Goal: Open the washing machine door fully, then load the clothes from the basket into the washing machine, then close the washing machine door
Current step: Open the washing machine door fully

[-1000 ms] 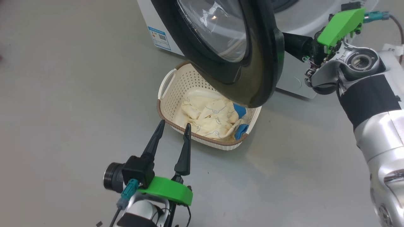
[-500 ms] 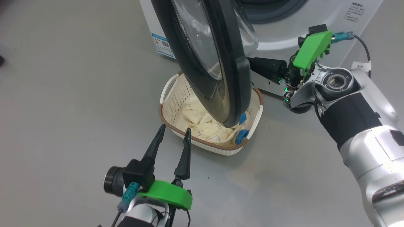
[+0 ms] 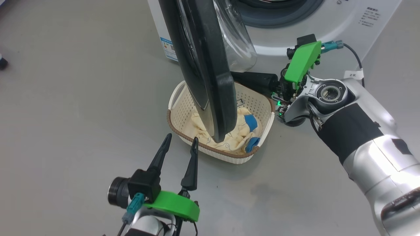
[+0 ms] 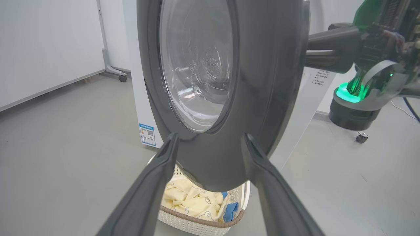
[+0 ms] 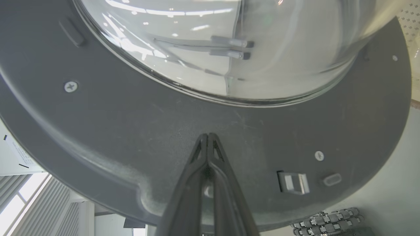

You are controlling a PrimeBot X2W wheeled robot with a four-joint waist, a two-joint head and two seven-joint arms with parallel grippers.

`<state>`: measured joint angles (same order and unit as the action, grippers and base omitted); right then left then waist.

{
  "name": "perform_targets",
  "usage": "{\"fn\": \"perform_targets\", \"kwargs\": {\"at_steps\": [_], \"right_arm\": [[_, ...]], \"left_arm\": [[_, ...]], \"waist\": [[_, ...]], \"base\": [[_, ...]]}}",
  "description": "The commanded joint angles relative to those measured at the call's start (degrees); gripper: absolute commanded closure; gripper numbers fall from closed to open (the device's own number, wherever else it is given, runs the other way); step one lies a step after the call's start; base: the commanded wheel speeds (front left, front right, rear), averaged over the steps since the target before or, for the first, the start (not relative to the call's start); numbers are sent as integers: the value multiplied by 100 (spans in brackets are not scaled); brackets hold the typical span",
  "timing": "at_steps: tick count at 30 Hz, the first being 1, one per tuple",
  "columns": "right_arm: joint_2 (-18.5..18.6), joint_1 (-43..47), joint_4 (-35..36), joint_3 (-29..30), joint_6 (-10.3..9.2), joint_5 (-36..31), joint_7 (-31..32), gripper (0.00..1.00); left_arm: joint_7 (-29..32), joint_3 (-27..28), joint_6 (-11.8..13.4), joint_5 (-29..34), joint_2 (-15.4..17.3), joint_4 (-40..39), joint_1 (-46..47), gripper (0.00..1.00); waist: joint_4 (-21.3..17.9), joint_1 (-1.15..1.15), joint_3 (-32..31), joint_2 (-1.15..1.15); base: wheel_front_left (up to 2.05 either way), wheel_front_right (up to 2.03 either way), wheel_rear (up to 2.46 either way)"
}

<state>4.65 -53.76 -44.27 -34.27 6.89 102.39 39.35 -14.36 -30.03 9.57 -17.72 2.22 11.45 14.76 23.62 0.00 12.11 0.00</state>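
The washing machine door (image 3: pixel 210 65) stands swung out edge-on over the basket (image 3: pixel 226 156), which sits on the floor before the washing machine (image 3: pixel 295 42). Cream clothes (image 3: pixel 238 137) with blue cuffs lie in the basket, partly hidden by the door. My right gripper (image 3: pixel 237 78) is shut, holding nothing; its tips (image 5: pixel 207 135) press on the door's grey inner face (image 5: pixel 131 124) below the glass bowl (image 5: pixel 229 49). My left gripper (image 3: pixel 182 138) is open and empty, just short of the basket's near rim. In the left wrist view its fingers (image 4: pixel 210 137) frame the door (image 4: pixel 262 82), the basket (image 4: pixel 197 224) and the clothes (image 4: pixel 190 201).
Bare grey floor (image 3: pixel 65 114) surrounds the basket. A blue sticker (image 3: pixel 168 49) marks the machine's lower left corner. A white panel on castors (image 4: pixel 123 78) stands far left of the machine. A small dark object (image 3: pixel 2 62) lies at the left edge.
The door has swung further open, from slanted over the basket to edge-on, with my shut right gripper following it leftward. The left gripper has held still. The camera has shifted slightly.
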Motion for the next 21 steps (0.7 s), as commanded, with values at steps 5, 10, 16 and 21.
{"fn": "perform_targets", "kwargs": {"at_steps": [5, 10, 16, 21], "right_arm": [[-177, 7, 308, -266, 59, 244, -83, 100], [-177, -11, 373, -472, 59, 406, -150, 100], [-176, -56, 371, -613, 59, 531, -223, 100], [-74, 0, 369, -575, 59, 527, -372, 100]], "left_arm": [[-63, 205, -11, 51, 65, -173, 31, 0], [-63, 211, -7, 50, 65, -185, 36, 0], [-63, 210, -6, 46, 65, -185, 26, 0], [-63, 241, -10, 56, 65, -149, -3, 0]], "waist": [[-1, 0, 10, 0], [-10, 0, 39, 0], [-31, 0, 33, 0], [-92, 0, -56, 0]], "base": [[0, 0, 0], [0, 0, 0], [0, 0, 0], [0, 0, 0]]}}
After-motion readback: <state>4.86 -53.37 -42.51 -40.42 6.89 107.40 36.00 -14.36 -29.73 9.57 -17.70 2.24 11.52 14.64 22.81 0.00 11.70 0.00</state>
